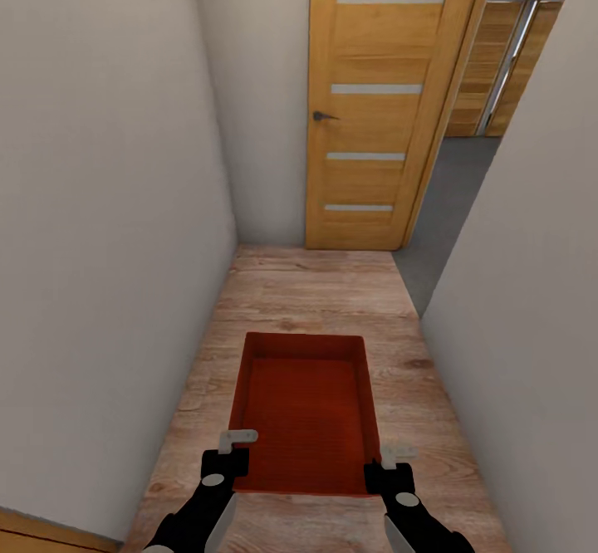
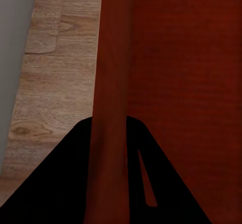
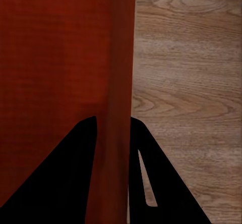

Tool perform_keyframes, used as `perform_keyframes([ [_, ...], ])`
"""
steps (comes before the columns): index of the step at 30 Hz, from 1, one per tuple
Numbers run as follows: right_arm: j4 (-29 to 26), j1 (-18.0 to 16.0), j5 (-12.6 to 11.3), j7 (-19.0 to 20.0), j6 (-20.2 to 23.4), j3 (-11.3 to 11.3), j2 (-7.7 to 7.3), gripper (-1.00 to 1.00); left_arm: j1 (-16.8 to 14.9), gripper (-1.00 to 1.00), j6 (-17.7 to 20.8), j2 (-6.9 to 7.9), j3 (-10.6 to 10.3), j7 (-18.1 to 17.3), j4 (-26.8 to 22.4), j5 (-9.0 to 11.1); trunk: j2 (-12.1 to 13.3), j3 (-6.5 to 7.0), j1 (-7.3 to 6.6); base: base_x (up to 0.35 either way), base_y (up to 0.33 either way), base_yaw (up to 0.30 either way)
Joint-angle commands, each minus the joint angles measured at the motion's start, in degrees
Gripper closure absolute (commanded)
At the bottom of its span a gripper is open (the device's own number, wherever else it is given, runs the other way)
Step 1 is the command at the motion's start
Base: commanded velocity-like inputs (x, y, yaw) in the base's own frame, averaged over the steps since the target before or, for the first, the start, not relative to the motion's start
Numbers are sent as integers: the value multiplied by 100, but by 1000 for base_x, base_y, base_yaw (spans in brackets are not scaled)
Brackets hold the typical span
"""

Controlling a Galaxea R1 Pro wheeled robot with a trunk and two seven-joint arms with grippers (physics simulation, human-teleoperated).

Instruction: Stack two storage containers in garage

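Observation:
One orange-red storage container [image 1: 307, 420] hangs level in front of me above the light wood-plank floor, its open top up and its ribbed bottom showing. My left gripper [image 1: 235, 453] is shut on its left side wall near the near corner. My right gripper [image 1: 390, 463] is shut on the right side wall. In the left wrist view the thin red wall [image 2: 113, 82] runs between the black fingers [image 2: 60, 183] of the left gripper [image 2: 108, 133]. The right wrist view shows the same: the wall [image 3: 118, 72] is pinched in the right gripper [image 3: 113, 133].
I am in a narrow hallway between a white wall on the left [image 1: 108, 204] and one on the right [image 1: 523, 329]. An open wooden door [image 1: 374, 105] stands straight ahead. Right of it an opening leads onto a grey floor [image 1: 453, 196], with more wooden doors [image 1: 498, 63] beyond.

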Motion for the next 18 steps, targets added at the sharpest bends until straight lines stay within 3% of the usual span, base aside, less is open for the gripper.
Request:
perform_keyframes([
  [1, -25, -16, 15, -5, 6, 41, -198, 100, 1, 100, 19, -1, -106, -155, 262, -60, -3, -4, 3, 334, 0, 0],
  [18, -25, -16, 15, -11, 6, 40, -198, 100, 1, 100, 19, -1, -103, -155, 262, -60, -3, -4, 3, 334, 0, 0],
])
